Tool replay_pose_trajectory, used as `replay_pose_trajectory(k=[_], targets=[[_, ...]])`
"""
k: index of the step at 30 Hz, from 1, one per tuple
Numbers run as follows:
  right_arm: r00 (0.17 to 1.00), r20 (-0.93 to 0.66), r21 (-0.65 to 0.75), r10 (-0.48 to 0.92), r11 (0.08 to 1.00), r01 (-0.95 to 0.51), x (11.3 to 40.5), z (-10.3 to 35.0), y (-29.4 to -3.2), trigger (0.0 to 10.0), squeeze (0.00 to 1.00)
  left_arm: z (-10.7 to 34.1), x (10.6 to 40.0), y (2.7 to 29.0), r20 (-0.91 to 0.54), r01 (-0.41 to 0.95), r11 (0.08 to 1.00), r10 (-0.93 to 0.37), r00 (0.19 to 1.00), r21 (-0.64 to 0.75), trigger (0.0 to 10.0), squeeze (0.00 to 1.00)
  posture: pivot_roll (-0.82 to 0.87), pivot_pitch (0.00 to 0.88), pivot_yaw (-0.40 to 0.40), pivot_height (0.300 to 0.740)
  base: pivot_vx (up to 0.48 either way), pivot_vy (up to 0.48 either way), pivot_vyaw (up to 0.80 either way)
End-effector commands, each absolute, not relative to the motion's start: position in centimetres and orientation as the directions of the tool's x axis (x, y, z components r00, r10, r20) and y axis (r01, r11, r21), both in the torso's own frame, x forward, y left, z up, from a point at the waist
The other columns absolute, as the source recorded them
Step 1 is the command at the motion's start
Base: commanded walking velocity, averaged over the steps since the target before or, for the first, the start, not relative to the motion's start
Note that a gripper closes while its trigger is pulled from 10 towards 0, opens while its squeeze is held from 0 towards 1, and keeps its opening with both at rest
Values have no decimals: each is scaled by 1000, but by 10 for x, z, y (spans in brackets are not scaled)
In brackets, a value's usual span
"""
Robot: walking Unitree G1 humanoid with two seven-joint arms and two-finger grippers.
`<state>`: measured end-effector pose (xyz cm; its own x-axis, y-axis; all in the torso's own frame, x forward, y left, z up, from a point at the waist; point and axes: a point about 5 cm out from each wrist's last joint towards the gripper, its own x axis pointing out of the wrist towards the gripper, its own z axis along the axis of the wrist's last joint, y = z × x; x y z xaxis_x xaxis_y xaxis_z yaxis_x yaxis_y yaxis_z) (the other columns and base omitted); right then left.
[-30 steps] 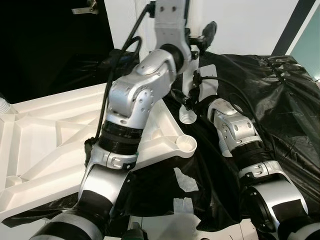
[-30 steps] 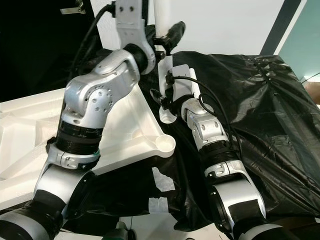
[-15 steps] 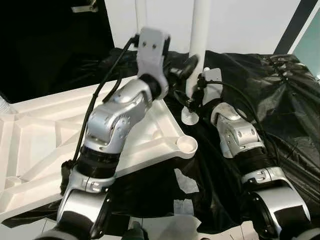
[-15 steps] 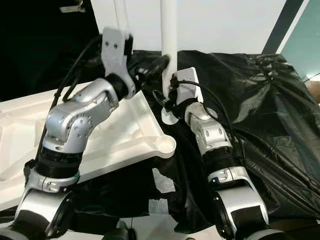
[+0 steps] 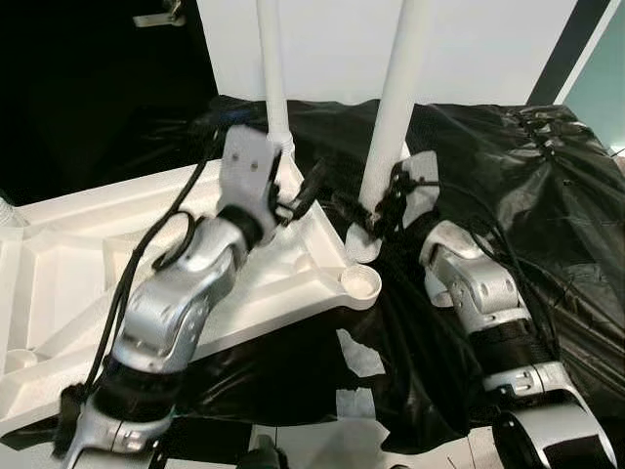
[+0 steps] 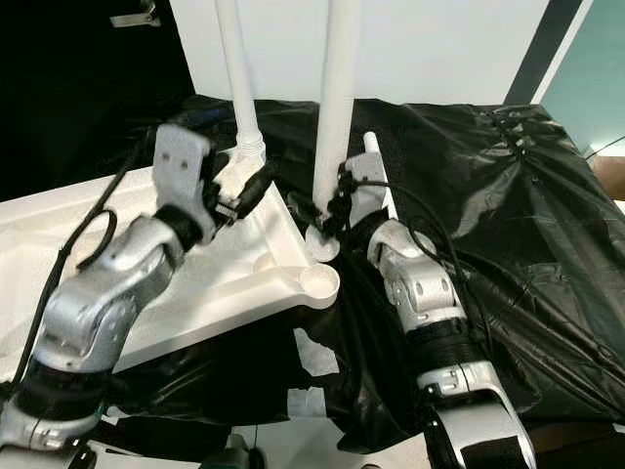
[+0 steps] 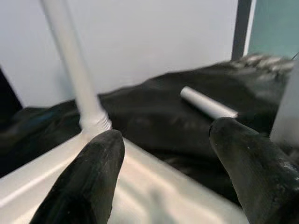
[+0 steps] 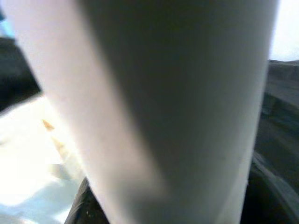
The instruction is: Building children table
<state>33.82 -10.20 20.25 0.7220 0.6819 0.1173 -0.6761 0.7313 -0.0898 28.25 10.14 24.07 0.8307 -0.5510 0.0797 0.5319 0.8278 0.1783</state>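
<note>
The white tabletop [image 5: 88,264] lies upside down on black sheeting. One white leg [image 5: 272,78] stands screwed in at its far corner. My right gripper [image 5: 387,207] is shut on a second white leg [image 5: 395,107], held nearly upright. That leg's threaded end [image 5: 360,244] hangs just beyond the open corner socket [image 5: 358,283]. In the right wrist view this leg [image 8: 154,93] is very close. My left gripper [image 5: 311,189] is open over the tabletop, holding nothing; its fingers [image 7: 100,163] frame the standing leg [image 7: 74,70].
A third white leg [image 7: 208,103] lies loose on the black sheeting [image 5: 527,186] beyond the tabletop. A white wall [image 5: 332,39] rises behind. Pale tape patches [image 5: 363,357] mark the sheeting near the front edge.
My left arm has dropped from high beside the held leg down over the tabletop, away from the leg. The right gripper still holds the leg, its threaded end now slightly lower.
</note>
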Motion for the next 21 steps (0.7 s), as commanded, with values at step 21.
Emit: replay_pose_trajectory(k=[21], targets=[[534,36,-92,845,535,-840,320,196,-97,10000,0,189,231,90,-212,810,542,-784,583,226,10000,0,128,62,-11,740,0,0,0]])
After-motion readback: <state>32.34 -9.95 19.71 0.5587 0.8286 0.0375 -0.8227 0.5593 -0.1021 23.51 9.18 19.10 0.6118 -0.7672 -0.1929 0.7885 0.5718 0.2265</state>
